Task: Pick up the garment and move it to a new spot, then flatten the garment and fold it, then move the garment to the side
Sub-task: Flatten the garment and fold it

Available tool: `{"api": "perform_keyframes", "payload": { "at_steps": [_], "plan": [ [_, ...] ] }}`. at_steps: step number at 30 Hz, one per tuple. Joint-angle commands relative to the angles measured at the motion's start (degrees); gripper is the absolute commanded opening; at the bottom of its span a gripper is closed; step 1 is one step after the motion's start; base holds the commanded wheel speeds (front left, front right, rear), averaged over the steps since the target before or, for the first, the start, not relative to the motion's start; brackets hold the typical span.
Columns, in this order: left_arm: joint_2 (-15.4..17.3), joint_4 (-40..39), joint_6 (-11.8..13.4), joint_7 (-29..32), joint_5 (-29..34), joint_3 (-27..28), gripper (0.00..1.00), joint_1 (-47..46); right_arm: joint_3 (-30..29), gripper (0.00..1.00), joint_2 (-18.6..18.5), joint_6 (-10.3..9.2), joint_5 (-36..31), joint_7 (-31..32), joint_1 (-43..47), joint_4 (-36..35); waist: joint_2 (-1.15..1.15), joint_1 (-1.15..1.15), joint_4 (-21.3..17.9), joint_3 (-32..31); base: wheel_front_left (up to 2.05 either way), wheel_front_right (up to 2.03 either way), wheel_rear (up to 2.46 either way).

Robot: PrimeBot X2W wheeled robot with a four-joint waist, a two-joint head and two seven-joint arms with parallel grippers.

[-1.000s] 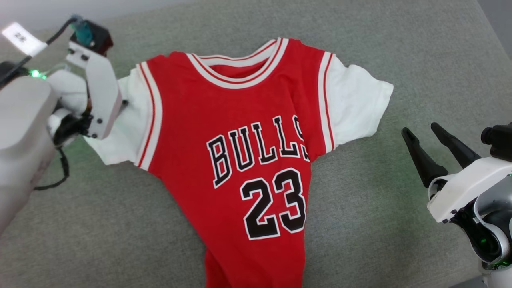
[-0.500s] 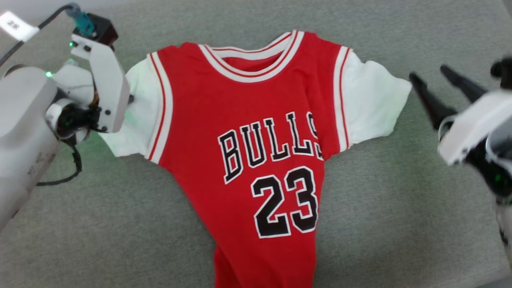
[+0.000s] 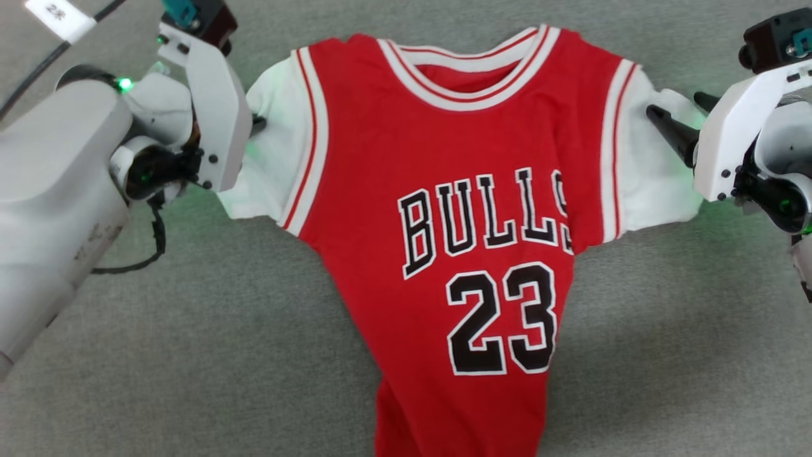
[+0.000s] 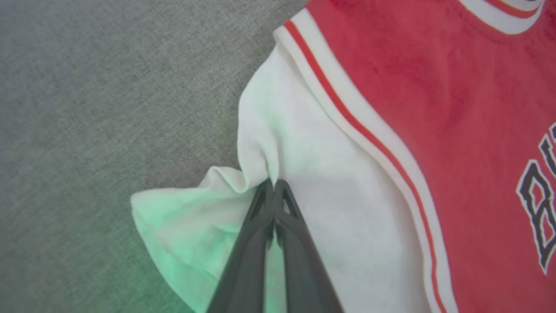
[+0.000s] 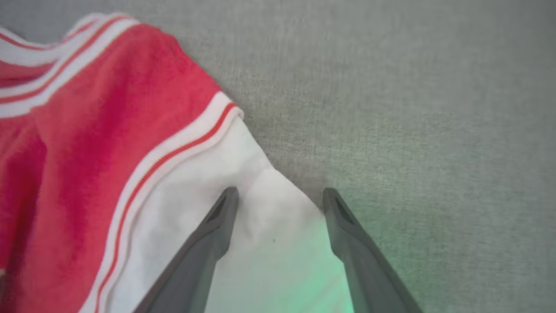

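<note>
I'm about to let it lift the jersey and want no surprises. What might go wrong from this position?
1. The left gripper is shut on just a small fold at the edge of one white sleeve of the garment; that thin pinch might slip under load.
2. The right gripper is open, one finger at the very border of the other sleeve; closing may catch only a corner, or lifting now would hang it lopsided.

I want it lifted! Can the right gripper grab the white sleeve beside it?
Probably yes: the right gripper is open, and the white sleeve already lies between its fingers with nothing blocking.
</note>
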Motion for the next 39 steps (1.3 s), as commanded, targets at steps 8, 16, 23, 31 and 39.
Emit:
{"api": "perform_keyframes", "payload": {
  "at_steps": [8,16,23,31,39],
  "plan": [
    [-0.83,0.58,-0.02,-3.11,-3.44,-0.86,0.0,1.49,7.99,0.0,-0.43,0.01,6.12,1.89,-1.69,5.74,0.0,0.0,1.71,0.29,0.0,0.0,0.0],
    [-2.09,1.72,-0.02,-16.73,-4.83,1.97,0.0,-1.67,7.54,0.0,-2.65,-0.06,7.5,-8.85,-9.26,7.94,0.0,0.0,2.18,-1.86,0.0,0.0,0.0],
    [-4.89,6.78,-0.02,-30.46,-8.98,9.14,0.0,-7.06,3.21,0.0,0.72,-0.06,-0.32,-24.59,-23.35,17.53,0.0,0.0,2.66,-3.25,0.0,0.0,0.0],
    [-10.45,18.14,-0.02,-45.32,-8.78,16.95,0.0,-21.21,-8.08,0.0,4.25,-0.06,-7.76,-38.98,-44.03,33.42,0.0,0.0,4.81,-5.33,0.0,0.0,0.0],
    [-12.08,22.27,-0.02,-43.79,-6.56,14.06,0.0,-18.92,-10.47,0.0,8.15,-0.05,-12.42,-40.27,-43.43,37.96,0.0,0.0,5.51,-8.14,0.0,0.0,0.0]
  ]
}}
